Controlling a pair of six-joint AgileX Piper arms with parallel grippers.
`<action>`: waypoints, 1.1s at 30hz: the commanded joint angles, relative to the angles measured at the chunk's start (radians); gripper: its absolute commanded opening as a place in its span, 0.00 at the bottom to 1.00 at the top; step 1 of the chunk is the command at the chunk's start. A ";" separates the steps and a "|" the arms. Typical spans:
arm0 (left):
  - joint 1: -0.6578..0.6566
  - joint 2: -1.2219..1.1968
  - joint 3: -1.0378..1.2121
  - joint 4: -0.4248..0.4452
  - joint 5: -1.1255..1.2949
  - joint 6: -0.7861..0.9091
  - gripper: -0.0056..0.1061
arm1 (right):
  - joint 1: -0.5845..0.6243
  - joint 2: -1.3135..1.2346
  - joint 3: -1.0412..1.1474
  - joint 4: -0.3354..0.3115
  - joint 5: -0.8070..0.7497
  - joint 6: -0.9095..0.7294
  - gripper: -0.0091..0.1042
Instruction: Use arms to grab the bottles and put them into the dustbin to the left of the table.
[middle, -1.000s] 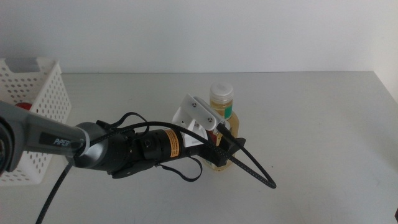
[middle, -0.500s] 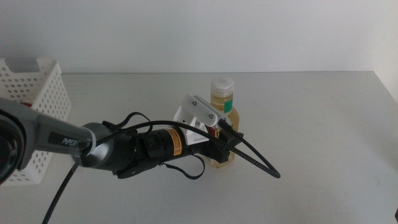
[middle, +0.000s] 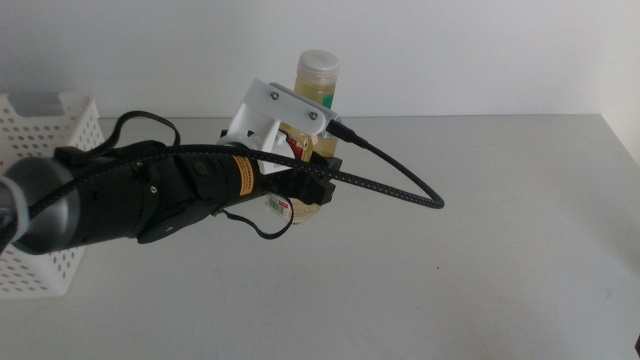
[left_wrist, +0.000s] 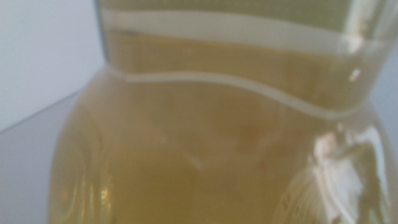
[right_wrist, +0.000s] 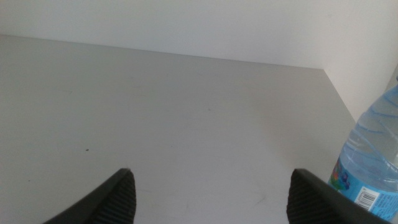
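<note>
Gripped low on its body by the left claw, the bottle of yellow liquid is held upright above the bench, its white cap seen against the pale wall behind. In the middle view the bottle's lower part is hidden by the claw and the white angular housing on the wrist, and a small piece of its label shows just below the dark jaws. The left wrist view is filled by the bottle at very close range: clear, curved plastic, amber liquid and a pale band of label edge across the upper part; the jaws themselves are not visible there.

The left arm comes in from the left of the middle view, black-bodied, with a yellow warning sticker. A black cable loops out from the wrist to the right, over the bench.

The white perforated dustbin stands at the far left edge of the bench, partly covered by the arm, well apart from the held bottle.

The right claw waits low over bare bench, its two dark jaws set wide apart with nothing between them. A clear water bottle with a blue label stands near it, beside one jaw and not touching it.
</note>
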 joint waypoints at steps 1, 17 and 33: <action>0.000 -0.102 -0.034 -0.034 -0.047 -0.009 0.05 | -0.005 -0.021 -0.010 -0.012 -0.072 -0.004 0.62; 0.099 -0.253 -0.350 -0.441 0.836 0.476 0.05 | -0.005 -0.021 -0.010 -0.012 -0.072 -0.004 0.62; 0.646 -0.145 -0.729 -0.718 1.260 0.819 0.05 | -0.005 -0.021 -0.010 -0.012 -0.072 -0.004 0.62</action>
